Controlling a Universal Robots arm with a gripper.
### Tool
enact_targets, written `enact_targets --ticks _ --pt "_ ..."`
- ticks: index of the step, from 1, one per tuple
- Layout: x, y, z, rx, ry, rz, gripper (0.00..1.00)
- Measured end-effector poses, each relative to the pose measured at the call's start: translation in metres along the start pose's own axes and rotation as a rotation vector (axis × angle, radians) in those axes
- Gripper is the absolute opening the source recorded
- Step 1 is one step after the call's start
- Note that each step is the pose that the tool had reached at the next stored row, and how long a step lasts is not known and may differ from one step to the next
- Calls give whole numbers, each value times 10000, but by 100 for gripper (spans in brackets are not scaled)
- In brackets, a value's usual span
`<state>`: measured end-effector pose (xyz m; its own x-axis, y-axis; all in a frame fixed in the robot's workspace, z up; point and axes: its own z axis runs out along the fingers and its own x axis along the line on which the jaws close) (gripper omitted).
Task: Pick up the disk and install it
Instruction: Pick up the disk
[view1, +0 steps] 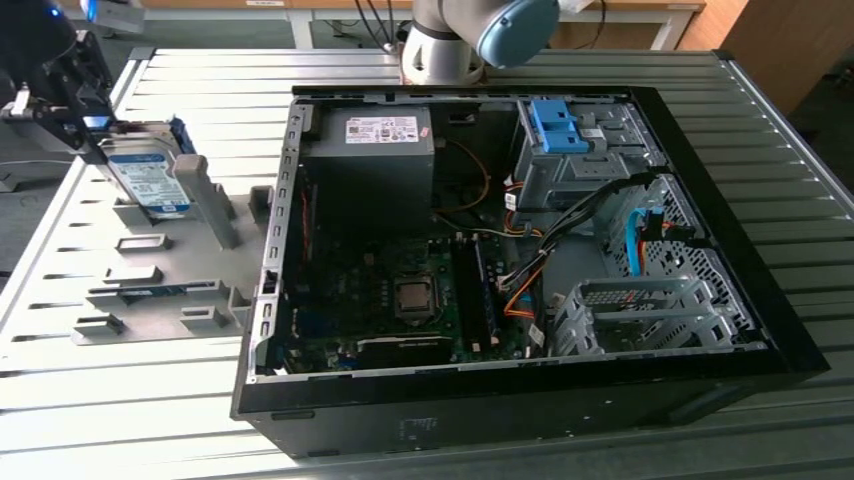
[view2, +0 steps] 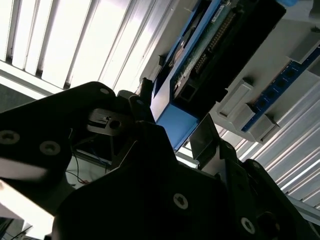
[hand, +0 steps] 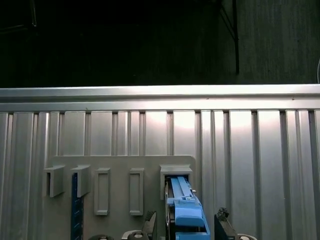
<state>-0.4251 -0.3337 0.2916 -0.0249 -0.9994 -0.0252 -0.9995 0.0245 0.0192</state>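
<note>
My pincer (hand: 184, 224) is spread, one finger (hand: 221, 225) on each side of the disk (view1: 144, 180), and in the first wrist view a sliver of gap shows on both sides, so I am straddling it without pinching it. The disk stands on edge in a slot at the far end of the grey holder plate (view1: 167, 262), which lies on the ribbed metal surface (view1: 120, 400) at the exterior view's left. The open computer case (view1: 801, 360) lies just beside the plate, toward the exterior view's right.
</note>
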Motion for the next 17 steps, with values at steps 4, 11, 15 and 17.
enact_targets --ticks 4,11,15,17 --pt "0 1 32 -1 42 0 56" --pt "-1 2 36 1 48 1 48" --pt "-8 2 21 -2 64 1 48" --pt "-9 2 -2 1 67 0 48"
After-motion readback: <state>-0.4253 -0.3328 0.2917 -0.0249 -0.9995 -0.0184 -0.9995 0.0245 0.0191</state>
